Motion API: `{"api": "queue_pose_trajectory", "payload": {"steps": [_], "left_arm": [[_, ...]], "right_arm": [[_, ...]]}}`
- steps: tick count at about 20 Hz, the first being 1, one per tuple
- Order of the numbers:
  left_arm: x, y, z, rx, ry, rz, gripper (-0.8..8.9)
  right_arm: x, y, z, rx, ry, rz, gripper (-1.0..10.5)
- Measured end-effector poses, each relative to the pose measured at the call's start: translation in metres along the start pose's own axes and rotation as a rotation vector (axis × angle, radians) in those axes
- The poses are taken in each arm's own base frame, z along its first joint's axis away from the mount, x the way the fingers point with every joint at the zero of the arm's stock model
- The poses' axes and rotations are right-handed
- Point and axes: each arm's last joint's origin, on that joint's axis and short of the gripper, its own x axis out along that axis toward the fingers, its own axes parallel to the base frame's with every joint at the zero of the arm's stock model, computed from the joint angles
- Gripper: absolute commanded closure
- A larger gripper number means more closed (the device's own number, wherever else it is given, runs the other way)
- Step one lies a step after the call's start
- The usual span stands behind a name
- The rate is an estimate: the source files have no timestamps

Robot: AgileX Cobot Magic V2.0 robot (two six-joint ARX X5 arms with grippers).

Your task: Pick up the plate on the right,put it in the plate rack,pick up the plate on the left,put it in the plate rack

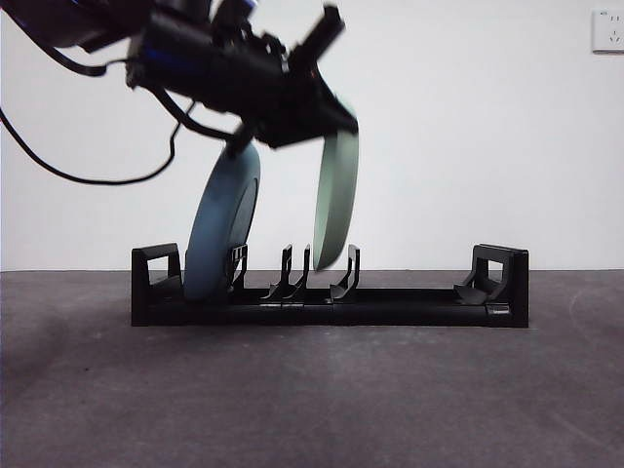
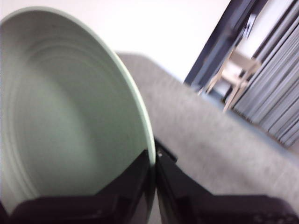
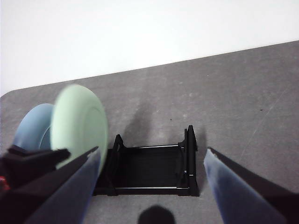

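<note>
Standing on the grey tabletop point(image 1: 312, 390), the black plate rack point(image 1: 331, 304) holds a blue plate point(image 1: 222, 226) upright near one end. Above its middle slots the left gripper point(image 2: 154, 161), jaws clenched on the rim, holds a green plate point(image 1: 336, 200). The right gripper point(image 3: 152, 156) hangs released.

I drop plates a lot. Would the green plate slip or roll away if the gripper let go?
Probably not. The green plate hangs on edge, pinched at its rim by the left gripper. It looks smooth, round and stiff, so it might roll or tip, but the plate rack should catch it.
</note>
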Motion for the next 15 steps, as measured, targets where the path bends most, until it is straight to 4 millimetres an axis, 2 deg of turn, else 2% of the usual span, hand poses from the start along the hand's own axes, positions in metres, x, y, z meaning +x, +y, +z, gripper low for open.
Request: {"api": "queue_pose_trajectory", "payload": {"steps": [9, 15], "left_arm": [[0.0036, -0.0002, -0.0003, 0.060, 0.032, 0.022, 8.19], [0.0051, -0.0039, -0.0088, 0.087, 0.101, 0.025, 8.12]], "right_arm": [[0.0000, 0.0000, 0.0000, 0.000, 0.000, 0.000, 5.7], [0.0000, 0.0000, 0.0000, 0.000, 0.000, 0.000, 5.7]]}}
